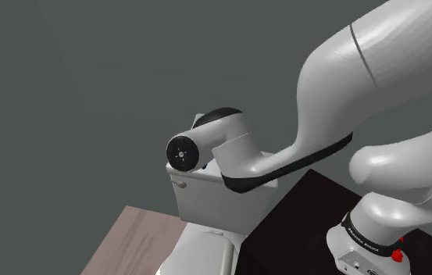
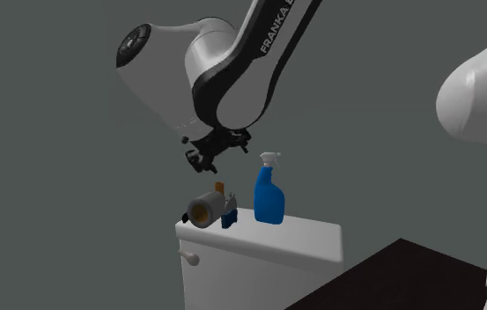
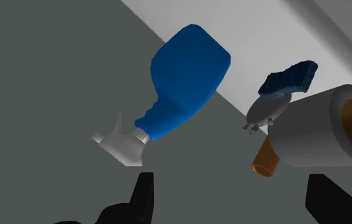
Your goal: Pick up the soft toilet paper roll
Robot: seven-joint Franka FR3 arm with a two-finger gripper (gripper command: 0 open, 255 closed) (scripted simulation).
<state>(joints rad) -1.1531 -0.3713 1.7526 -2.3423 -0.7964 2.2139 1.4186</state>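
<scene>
The gripper [image 2: 214,151] hangs above the toilet tank [image 2: 272,255] with its fingers [image 3: 144,194] apart, holding nothing. The toilet paper roll [image 2: 203,210] lies on its side on the tank lid, at the lid's end toward the second exterior view's left, its brown core facing outward. It sits below the gripper and clear of it. In the wrist view the roll [image 3: 311,130] lies off toward one finger rather than midway between the two. A blue spray bottle [image 2: 269,195] stands upright near the roll. A small blue sponge [image 3: 289,77], a grey disc [image 3: 267,109] and a brown tube [image 3: 265,160] crowd against the roll.
</scene>
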